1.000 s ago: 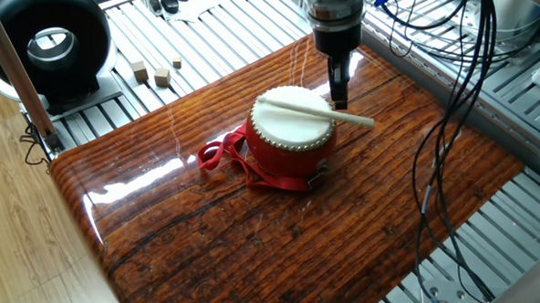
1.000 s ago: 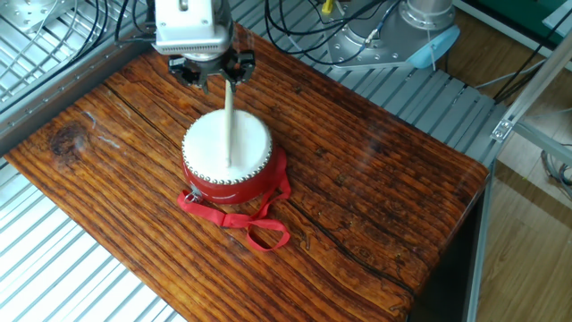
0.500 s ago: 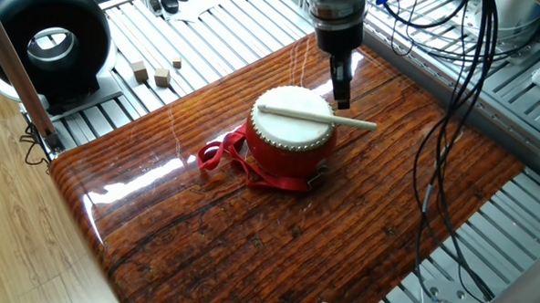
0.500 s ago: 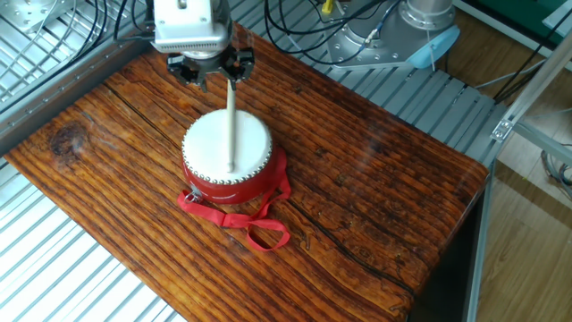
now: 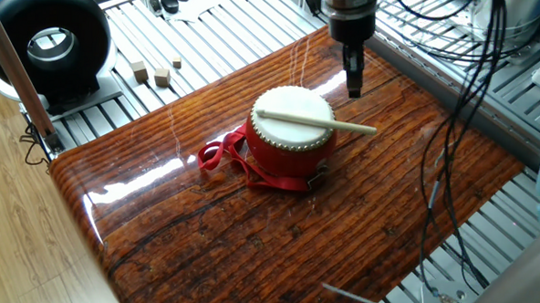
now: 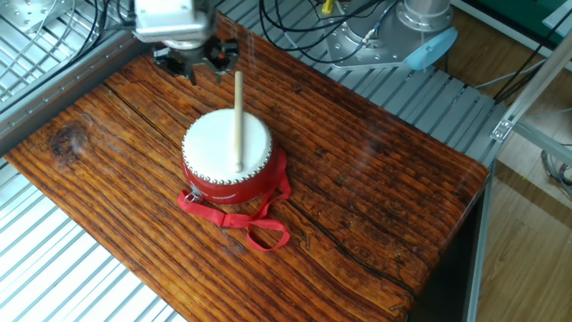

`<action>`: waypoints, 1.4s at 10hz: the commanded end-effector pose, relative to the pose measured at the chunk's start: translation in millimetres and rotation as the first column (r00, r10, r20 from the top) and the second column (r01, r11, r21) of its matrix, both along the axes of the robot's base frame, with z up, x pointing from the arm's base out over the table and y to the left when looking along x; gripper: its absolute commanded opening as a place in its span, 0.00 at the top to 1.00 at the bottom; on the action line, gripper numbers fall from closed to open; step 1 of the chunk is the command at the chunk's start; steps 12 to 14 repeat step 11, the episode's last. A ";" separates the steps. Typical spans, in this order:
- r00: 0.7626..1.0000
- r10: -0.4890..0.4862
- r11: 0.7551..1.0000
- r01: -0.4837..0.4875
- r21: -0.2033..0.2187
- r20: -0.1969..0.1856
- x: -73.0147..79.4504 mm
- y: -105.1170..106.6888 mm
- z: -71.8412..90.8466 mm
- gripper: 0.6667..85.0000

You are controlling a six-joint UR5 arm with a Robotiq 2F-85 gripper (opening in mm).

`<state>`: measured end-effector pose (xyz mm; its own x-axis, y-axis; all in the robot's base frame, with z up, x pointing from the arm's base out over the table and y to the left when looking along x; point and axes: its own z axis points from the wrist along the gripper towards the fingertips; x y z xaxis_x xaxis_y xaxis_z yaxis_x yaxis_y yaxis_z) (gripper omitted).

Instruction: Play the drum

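Note:
The red drum (image 5: 289,139) with an off-white skin head stands mid-table on its red ribbon strap (image 5: 217,155). It also shows in the other fixed view (image 6: 226,165). A pale wooden stick (image 5: 317,121) lies loose across the head, with one end overhanging the rim toward the gripper's side; it shows in the other fixed view too (image 6: 238,121). My gripper (image 5: 354,86) hangs behind the drum, raised and apart from the stick. In the other fixed view the gripper (image 6: 194,65) is up-left of the stick's end, with its jaws apart and empty.
A wooden table top (image 5: 248,233) carries the drum. A black ring-shaped device (image 5: 46,41) and small wooden blocks (image 5: 155,72) sit on the slatted metal surface at the far left. Cables (image 5: 464,96) hang at the right. The table edge (image 6: 465,224) drops off.
The gripper moved away from the drum. The stick still rests free on the drum head, shifted slightly.

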<state>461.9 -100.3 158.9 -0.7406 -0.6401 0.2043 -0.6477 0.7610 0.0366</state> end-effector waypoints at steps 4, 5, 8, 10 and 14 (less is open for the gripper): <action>0.810 -0.579 0.804 0.546 0.237 0.099 31.6 48.6 22.3 1.00; 0.752 -0.642 0.763 0.606 0.224 0.152 42.6 38.0 23.1 1.00; 0.700 -0.682 0.730 0.633 0.257 0.211 59.4 32.8 28.4 1.00; 0.681 -0.693 0.721 0.641 0.263 0.238 66.4 28.4 29.2 1.00; 0.679 -0.695 0.718 0.642 0.268 0.236 66.7 29.6 29.5 1.00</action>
